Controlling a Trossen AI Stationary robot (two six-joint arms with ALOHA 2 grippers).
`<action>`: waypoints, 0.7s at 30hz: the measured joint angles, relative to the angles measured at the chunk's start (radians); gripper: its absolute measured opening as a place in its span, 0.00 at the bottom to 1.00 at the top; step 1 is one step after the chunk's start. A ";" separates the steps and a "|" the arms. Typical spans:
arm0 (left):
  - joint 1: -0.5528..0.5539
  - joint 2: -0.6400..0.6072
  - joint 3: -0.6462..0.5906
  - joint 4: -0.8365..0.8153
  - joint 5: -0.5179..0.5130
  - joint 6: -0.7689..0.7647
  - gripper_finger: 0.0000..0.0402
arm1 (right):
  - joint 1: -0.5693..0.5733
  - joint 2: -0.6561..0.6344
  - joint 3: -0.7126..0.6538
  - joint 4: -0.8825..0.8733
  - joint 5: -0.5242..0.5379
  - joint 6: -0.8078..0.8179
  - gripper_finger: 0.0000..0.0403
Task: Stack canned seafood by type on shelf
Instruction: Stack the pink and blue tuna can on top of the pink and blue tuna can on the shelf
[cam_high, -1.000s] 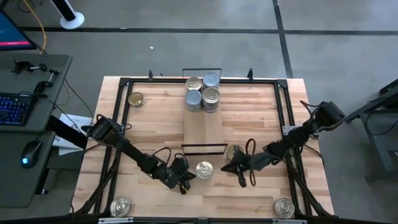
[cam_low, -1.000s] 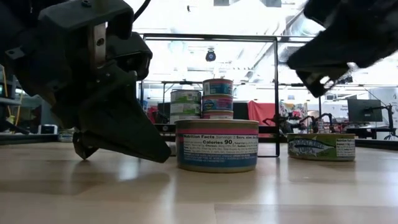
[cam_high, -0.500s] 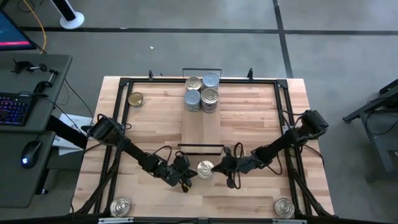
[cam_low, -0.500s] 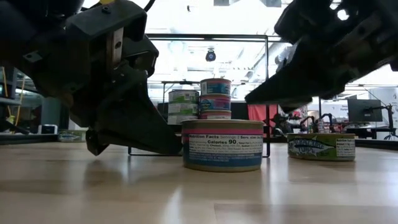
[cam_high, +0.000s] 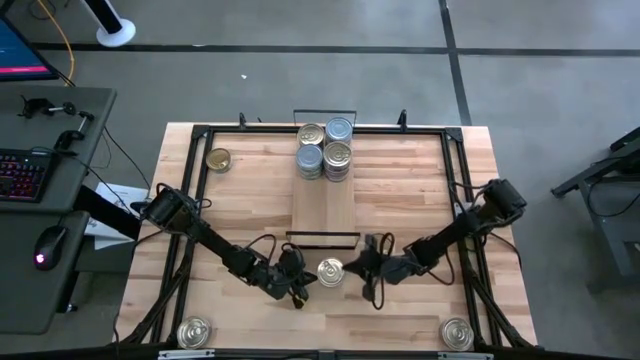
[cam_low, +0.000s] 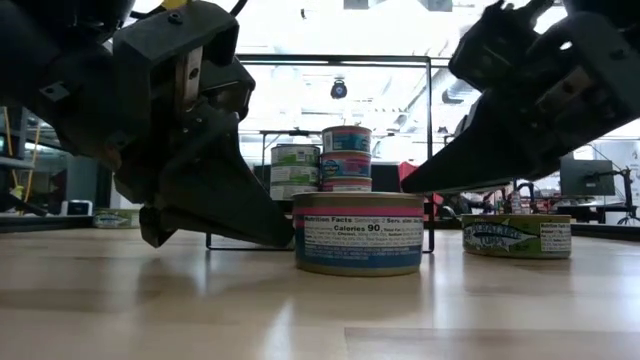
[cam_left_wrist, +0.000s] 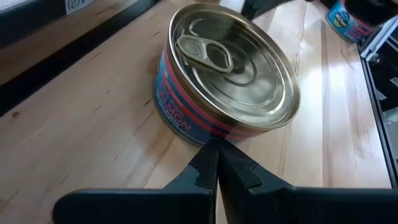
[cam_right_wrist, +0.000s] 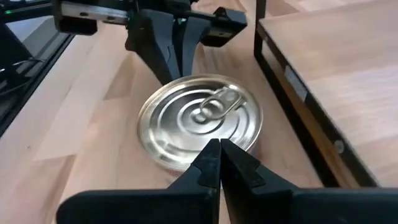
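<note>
A silver-topped tin (cam_high: 329, 271) sits upright between both closed sets of fingers (cam_left_wrist: 214, 163); stacked tins (cam_high: 327, 150) stand on the shelf (cam_high: 325, 205) beyond.

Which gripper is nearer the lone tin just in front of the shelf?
Left, narrowly. The left gripper, shut, nearly touches the tin on one side; the right gripper, also shut, points at it from the opposite side.

The nearest tin (cam_left_wrist: 227, 74) has a silver-gold ringed lid and a blue wall banded in pink-red with pale lettering, and the black fingers (cam_left_wrist: 217, 168) point at it. A second tin (cam_low: 517, 236) wears a blue-green label with a fish drawing. The counter (cam_high: 400, 200) is pale striped butcher-block wood, the shelf (cam_high: 325, 210) light wood with black wire ends.
</note>
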 joint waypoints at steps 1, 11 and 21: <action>0.000 0.000 0.000 0.000 -0.001 0.000 0.00 | 0.003 0.002 0.000 -0.001 0.003 0.010 0.00; 0.002 0.000 0.000 0.005 -0.008 0.001 0.00 | 0.026 0.004 0.001 -0.019 0.015 0.063 0.00; 0.002 0.000 0.000 0.039 -0.057 0.029 0.00 | 0.027 0.002 0.002 -0.064 0.017 0.131 0.00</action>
